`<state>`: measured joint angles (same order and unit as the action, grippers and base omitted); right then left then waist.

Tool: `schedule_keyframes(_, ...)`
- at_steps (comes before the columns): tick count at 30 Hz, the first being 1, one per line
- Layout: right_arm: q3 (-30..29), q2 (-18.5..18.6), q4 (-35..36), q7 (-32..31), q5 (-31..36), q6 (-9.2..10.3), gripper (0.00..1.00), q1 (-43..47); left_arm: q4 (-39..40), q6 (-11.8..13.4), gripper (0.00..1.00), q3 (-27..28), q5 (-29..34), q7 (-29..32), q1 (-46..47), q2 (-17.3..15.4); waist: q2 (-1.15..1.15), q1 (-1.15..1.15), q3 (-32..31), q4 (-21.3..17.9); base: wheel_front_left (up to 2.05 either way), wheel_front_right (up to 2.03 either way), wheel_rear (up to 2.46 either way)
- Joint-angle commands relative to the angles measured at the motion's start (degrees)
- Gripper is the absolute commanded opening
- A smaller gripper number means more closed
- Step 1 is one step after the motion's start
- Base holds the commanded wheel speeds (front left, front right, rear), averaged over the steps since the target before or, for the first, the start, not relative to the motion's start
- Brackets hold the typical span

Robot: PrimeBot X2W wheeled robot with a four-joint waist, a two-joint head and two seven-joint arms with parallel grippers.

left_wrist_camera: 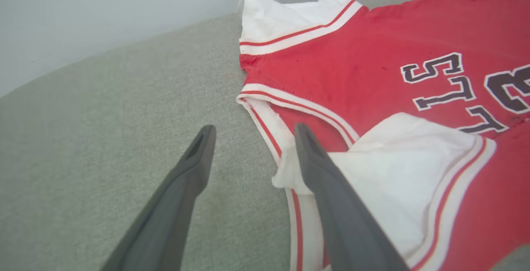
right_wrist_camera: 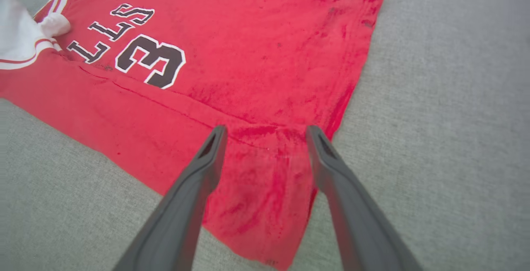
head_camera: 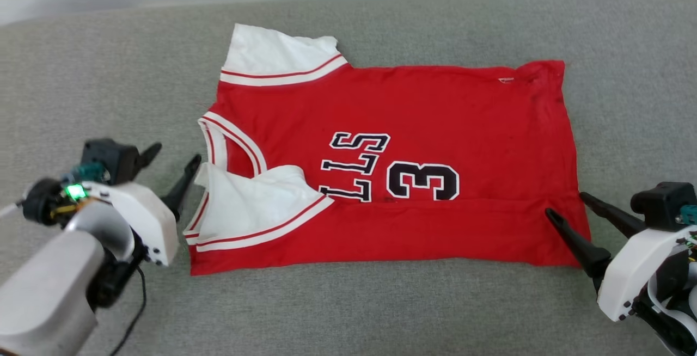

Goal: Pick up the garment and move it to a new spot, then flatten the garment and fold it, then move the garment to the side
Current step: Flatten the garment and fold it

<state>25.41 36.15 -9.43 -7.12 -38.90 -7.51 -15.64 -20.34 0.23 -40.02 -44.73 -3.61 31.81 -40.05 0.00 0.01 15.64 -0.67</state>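
Left gripper (left_wrist_camera: 254,132): spread wide and empty at the neck end. One finger hangs over the turned-in sleeve, the other over bare cushion, so it straddles the garment's edge.
Right gripper (right_wrist_camera: 267,132): spread too, holding nothing, poised over the near hem corner, where the folded strip ends.
Why so placed: one gripper sits at each end of the same long fold. I'd say they're set to work that edge as a pair, keeping it straight.
Folded strip (head_camera: 381,225): the near long edge is turned up over the front, plain red side showing, and it hides the lower part of the black print.
Near sleeve (head_camera: 256,198): white, laid inward on the chest, which keeps it inside the outline.
Far sleeve (head_camera: 272,56): sticks out past the shoulder, not tucked.
Garment (head_camera: 435,111): flat and print-up across the middle of the grey cushion (head_camera: 348,312), with the neck towards the robot's left and the hem towards its right.
Stage: by my reading the first lengthwise fold is in, and the far side is yet to do.
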Motion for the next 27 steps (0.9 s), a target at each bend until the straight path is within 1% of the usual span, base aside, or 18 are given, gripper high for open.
schedule_keyframes(1,-0.81,0.23,0.96,-0.1,0.77,0.04,1.0,0.85,1.68,0.01,1.0,0.16,-0.22,1.52,1.37,-1.01,0.0,-0.01,-0.9,0.82,0.0,0.0,0.0)
schedule_keyframes(4,-2.79,-0.42,2.63,-0.75,1.55,0.04,1.0,2.15,5.48,-0.36,1.0,-0.29,-1.49,7.93,2.71,-3.34,0.0,-0.01,-1.44,1.35,0.0,0.0,0.0)
schedule_keyframes(8,-4.56,-1.36,4.16,-2.03,2.8,0.04,1.0,3.16,9.78,-1.27,1.0,-1.38,-4.78,19.32,4.88,-6.23,0.0,-0.01,-1.7,1.75,0.0,0.0,0.0)
schedule_keyframes(12,-5.45,-2.19,5.39,-3.19,3.78,0.04,1.0,3.45,12.77,-2.26,1.0,-2.71,-9.85,31.46,6.64,-7.88,0.0,-0.01,-1.4,1.76,0.0,0.0,0.0)
schedule_keyframes(16,-5.48,-2.77,6.09,-4.48,4.14,0.04,1.0,2.59,13.7,-2.74,1.0,-4.79,-13.16,40.98,7.26,-8.94,0.0,-0.01,-0.89,1.18,0.0,0.0,0.0)
schedule_keyframes(20,-4.89,-3.09,6.37,-5.59,4.0,0.04,1.0,1.5,12.67,-2.79,1.0,-6.6,-15.11,46.16,6.46,-8.77,0.0,-0.01,-0.12,0.25,0.0,0.0,0.0)
schedule_keyframes(23,-4.36,-3.22,6.23,-6.38,3.75,0.04,1.0,0.62,10.87,-2.66,1.0,-7.71,-15.74,47.94,5.82,-7.68,0.0,-0.01,0.64,-0.45,0.0,0.0,0.0)
schedule_keyframes(27,-3.63,-3.5,5.73,-6.79,3.42,0.04,1.0,-0.89,7.31,-3.24,1.0,-9.92,-15.14,49.66,5.24,-6.29,0.0,-0.01,1.55,-1.23,0.0,0.0,0.0)
